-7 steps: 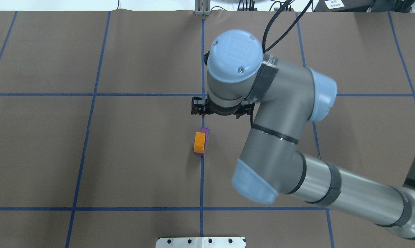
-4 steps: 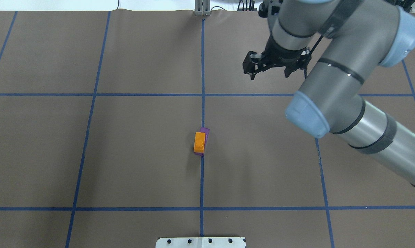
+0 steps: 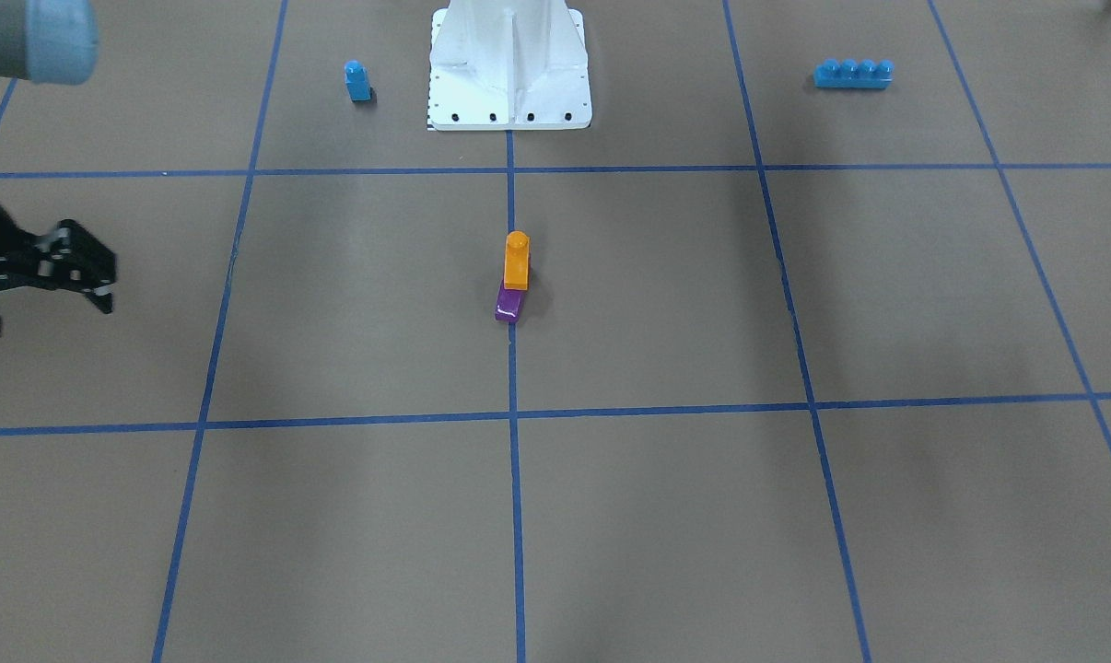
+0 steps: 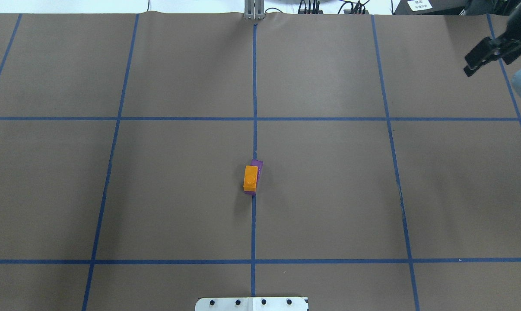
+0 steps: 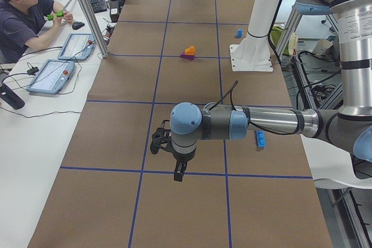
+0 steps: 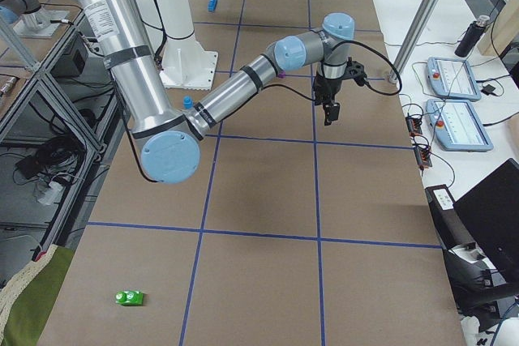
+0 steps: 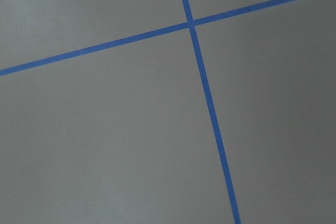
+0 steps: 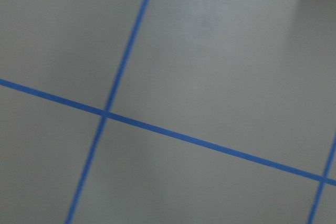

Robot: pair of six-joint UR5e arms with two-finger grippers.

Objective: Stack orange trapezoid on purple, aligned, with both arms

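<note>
At the right gripper (image 3: 49, 318): spread apart, with nothing held. Hanging over the far right part of the brown mat (image 3: 334, 516). Off to the left of that gripper, well apart from it, in the middle of the mat: the orange trapezoid (image 3: 516, 262), sitting on top of the purple (image 3: 508, 307), with a bit of purple poking out at one end. At the left gripper (image 5: 167, 156): spread apart. Far from the stack too. Near it, a long blue brick (image 3: 853, 74). Farther off, by the white base (image 3: 509, 64), a small blue block (image 3: 357, 81).
</note>
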